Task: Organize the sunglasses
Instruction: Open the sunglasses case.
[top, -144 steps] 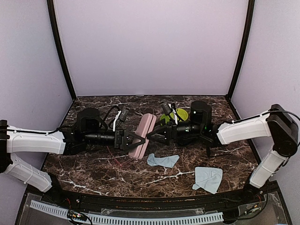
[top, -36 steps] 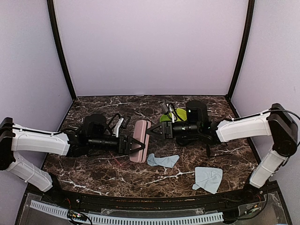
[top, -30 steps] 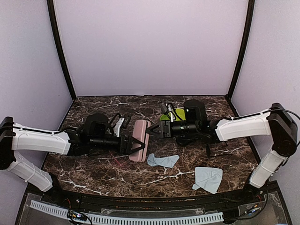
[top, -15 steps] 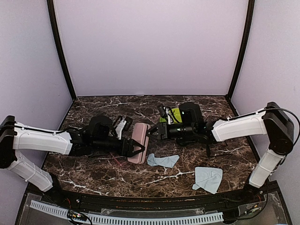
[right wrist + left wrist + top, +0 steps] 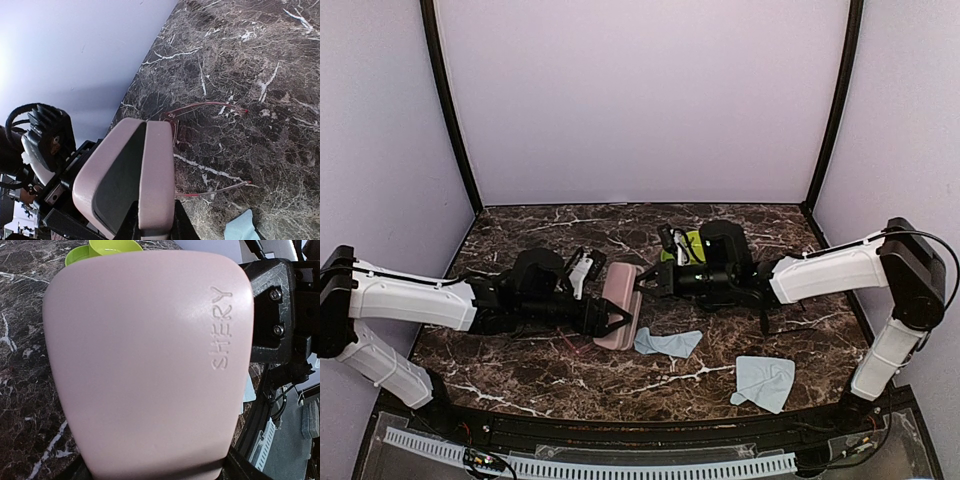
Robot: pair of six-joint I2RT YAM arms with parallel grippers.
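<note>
Surface: dark brown white-veined marble surface [image 5: 520, 375], carrying everything below.
Left pincer [image 5: 612, 320]: reaches in from 9 o'clock, clamped wide across the body of the pink rectangular hard-shell case [image 5: 620, 305].
Right pincer [image 5: 642, 285]: reaches in from 3 o'clock; a second ago its jaws stood apart, now they pinch the rim of one shell of the case.
Meaning: both arms now hold the case, so it looks ready to be pulled fully open.
Pink case, contents: shells parted a crack at centre of the surface; only dark lining shows, no glasses inside.
Lime-green round container [image 5: 692, 243]: at 1 o'clock of the case; contents hidden.
Pale blue cloth [image 5: 668, 342]: at 4 o'clock of the case, flat.
Second pale blue cloth [image 5: 763, 382]: farther out at 4 o'clock.
Red-pink thin-framed sunglasses [image 5: 207, 105]: unfolded on the surface, just beside the case at 7 o'clock, not yet stowed.
Black wire-framed pair: cannot be made out.
</note>
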